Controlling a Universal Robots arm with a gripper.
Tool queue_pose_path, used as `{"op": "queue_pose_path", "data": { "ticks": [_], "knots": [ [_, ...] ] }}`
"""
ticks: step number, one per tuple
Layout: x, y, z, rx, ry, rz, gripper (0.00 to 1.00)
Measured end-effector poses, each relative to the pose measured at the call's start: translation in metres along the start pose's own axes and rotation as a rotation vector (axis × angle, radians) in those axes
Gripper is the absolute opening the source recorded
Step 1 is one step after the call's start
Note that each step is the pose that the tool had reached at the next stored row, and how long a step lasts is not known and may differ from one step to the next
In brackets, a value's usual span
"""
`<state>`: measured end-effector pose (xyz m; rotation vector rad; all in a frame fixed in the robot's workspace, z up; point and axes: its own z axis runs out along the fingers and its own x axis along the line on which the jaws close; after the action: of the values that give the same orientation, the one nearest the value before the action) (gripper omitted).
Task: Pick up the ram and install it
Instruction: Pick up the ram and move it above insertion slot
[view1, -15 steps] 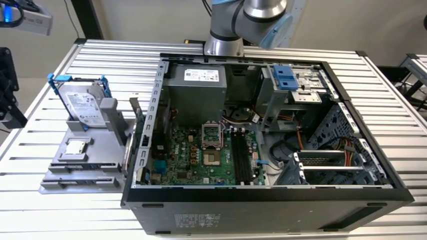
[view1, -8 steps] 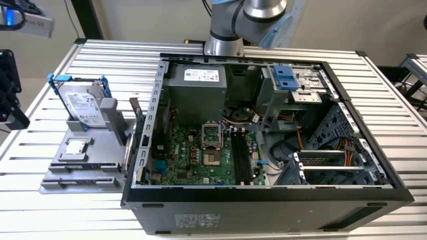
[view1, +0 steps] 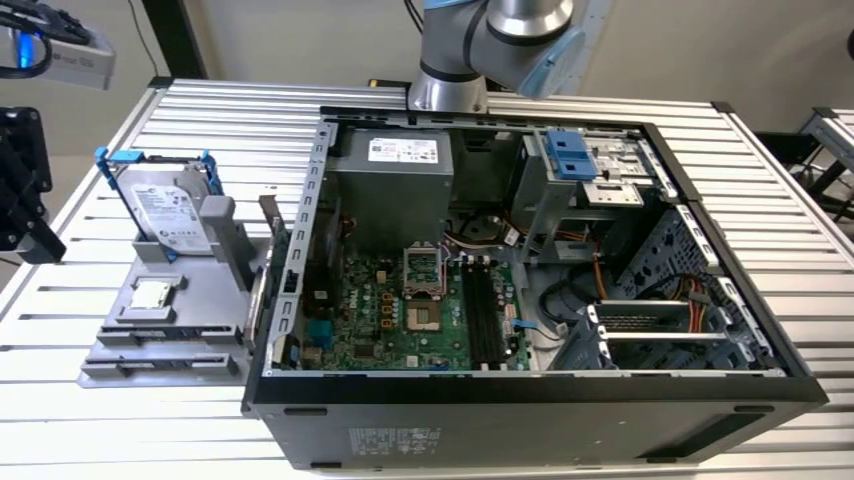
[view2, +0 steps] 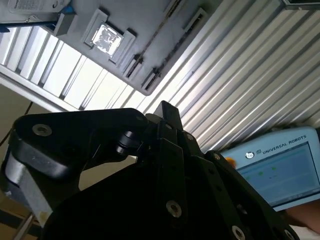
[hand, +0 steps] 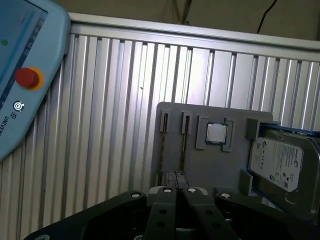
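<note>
gripper (hand: 177, 192) hangs high over the desk (hand: 110, 100), fingers pressed together, nothing visible in them. can't place the ram: the grey fixture (hand: 220, 165) slots read only as thin lines. for the pick, i'd open wide and line up square with the slot.

Pale lettering beside a round emblem on the blue teach pendant (view2: 280, 165), white printed label on the hard drive (hand: 281, 167), white sticker on the power supply (view1: 387, 190), fine-print label on the computer case (view1: 534, 430), too small to read
</note>
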<state>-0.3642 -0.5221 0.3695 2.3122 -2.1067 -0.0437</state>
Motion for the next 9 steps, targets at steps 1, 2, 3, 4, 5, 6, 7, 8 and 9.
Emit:
{"op": "queue_pose_path", "data": {
  "ticks": [1,2,3,4,5,6,7,8,9],
  "knots": [
    [0.0000,0.0000,0.0001,0.0001,-0.0001,0.001,0.00],
    [0.0000,0.0000,0.0001,0.0001,-0.0001,0.002,0.00],
    [0.0000,0.0000,0.0002,0.0002,-0.0002,0.002,0.00],
    [0.0000,0.0000,0.0002,0.0001,-0.0002,0.003,0.00],
    [0.0000,0.0000,0.0002,0.0002,-0.0002,0.004,0.00],
    [0.0000,0.0000,0.0002,0.0002,-0.0002,0.005,0.00],
    [0.0000,0.0000,0.0002,0.0002,-0.0003,0.005,1.00],
    [0.0000,0.0000,0.0003,0.0002,-0.0003,0.006,1.00],
    [0.0000,0.0000,0.0003,0.0002,-0.0003,0.007,1.00]
  ]
}}
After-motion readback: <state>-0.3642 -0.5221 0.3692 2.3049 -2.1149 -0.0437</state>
